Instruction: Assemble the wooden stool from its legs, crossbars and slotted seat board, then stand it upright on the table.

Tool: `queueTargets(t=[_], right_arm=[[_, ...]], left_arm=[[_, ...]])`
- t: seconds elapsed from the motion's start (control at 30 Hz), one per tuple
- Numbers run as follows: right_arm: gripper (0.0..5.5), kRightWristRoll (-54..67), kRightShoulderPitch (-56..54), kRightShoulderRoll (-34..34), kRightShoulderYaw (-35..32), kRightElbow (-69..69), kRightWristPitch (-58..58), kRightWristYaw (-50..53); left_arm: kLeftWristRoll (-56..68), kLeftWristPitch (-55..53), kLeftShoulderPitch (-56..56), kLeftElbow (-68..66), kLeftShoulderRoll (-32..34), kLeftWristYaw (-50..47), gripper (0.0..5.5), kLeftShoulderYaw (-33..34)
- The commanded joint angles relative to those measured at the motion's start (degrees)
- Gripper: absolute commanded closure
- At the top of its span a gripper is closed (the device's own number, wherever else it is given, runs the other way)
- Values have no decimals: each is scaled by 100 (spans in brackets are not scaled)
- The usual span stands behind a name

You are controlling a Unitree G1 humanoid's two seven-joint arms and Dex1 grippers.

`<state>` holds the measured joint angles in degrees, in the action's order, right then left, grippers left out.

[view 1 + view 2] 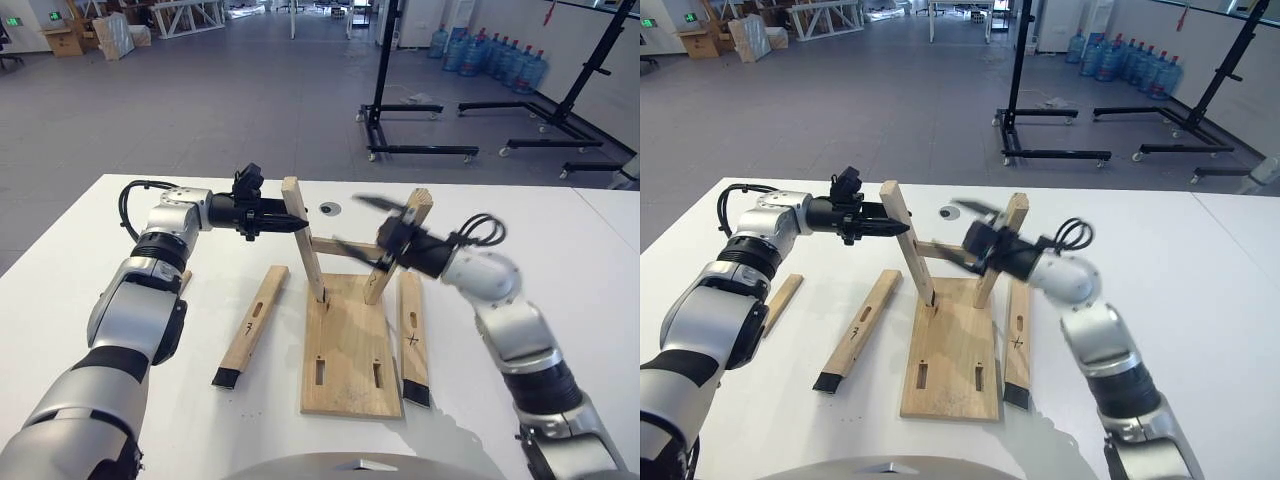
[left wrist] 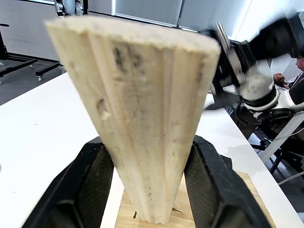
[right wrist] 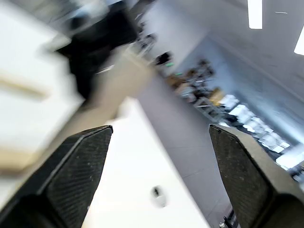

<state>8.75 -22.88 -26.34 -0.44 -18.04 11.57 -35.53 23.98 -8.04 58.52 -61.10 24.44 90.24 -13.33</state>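
Left eye view: the seat board (image 1: 350, 362) lies flat on the bench (image 1: 570, 260), with two legs standing in its slots and a crossbar (image 1: 336, 244) between them. Left gripper (image 1: 292, 224) fingers are pinching the top of the left leg (image 1: 308, 262). Right gripper (image 1: 348, 222) hangs by the right leg (image 1: 417, 207), fingers spread wide. Two loose legs (image 1: 252, 325) lie either side of the board.

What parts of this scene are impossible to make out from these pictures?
1. Eye views: the right gripper is blurred, so whether it touches the right upright leg is unclear.
2. Left wrist view: the left upright leg hides its own joint with the seat board.
3. Eye views: the mark on the left loose leg is too small to read.
4. Right wrist view: everything beyond the fingers is blurred.
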Motion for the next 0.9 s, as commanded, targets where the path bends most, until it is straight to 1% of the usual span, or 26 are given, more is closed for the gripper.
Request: queueTargets(t=[0.03, 0.1, 0.17, 0.3, 0.4, 0.47, 0.53, 0.6, 0.77, 0.83, 0.9], right_arm=[[177, 1516, -866, 131, -1672, 327, 778, 728], [177, 1441, -785, 44, -1537, 450, 933, 725], [177, 1358, -560, 26, -1223, 413, 1033, 638], [177, 1051, -351, 369, -731, 861, 1348, 990], [177, 889, -218, 412, -306, 1145, 1804, 1075], [177, 1222, -45, 480, -226, 1160, 2277, 939], [177, 1514, 21, 605, -322, 1345, 2766, 990], [177, 1554, 85, 616, -263, 1468, 3026, 1044], [177, 1628, 376, 570, 126, 1300, 3342, 1022], [177, 1643, 401, 575, 183, 1278, 3376, 1063], [177, 1649, 397, 535, 179, 1283, 3388, 1079]], left_arm=[[-1590, -102, -1237, -329, -136, -72, 345, -1204], [-1584, -102, -1247, -293, -102, -47, 345, -1216], [-1566, -104, -1218, -265, -94, -41, 345, -1220], [-1530, -109, -1179, -149, -72, 39, 345, -1261], [-1515, -109, -1167, -79, -62, 55, 345, -1305], [-1476, -110, -1180, 2, -74, 48, 346, -1315], [-1399, -91, -1216, 147, -87, 24, 346, -1298], [-1309, -84, -1233, 294, -107, -18, 346, -1245], [-980, -226, -1135, 679, -332, -373, 346, -967], [-886, -342, -1297, 1111, -331, -324, 346, -1025], [-945, -362, -1408, 1178, -280, -340, 346, -1095]])
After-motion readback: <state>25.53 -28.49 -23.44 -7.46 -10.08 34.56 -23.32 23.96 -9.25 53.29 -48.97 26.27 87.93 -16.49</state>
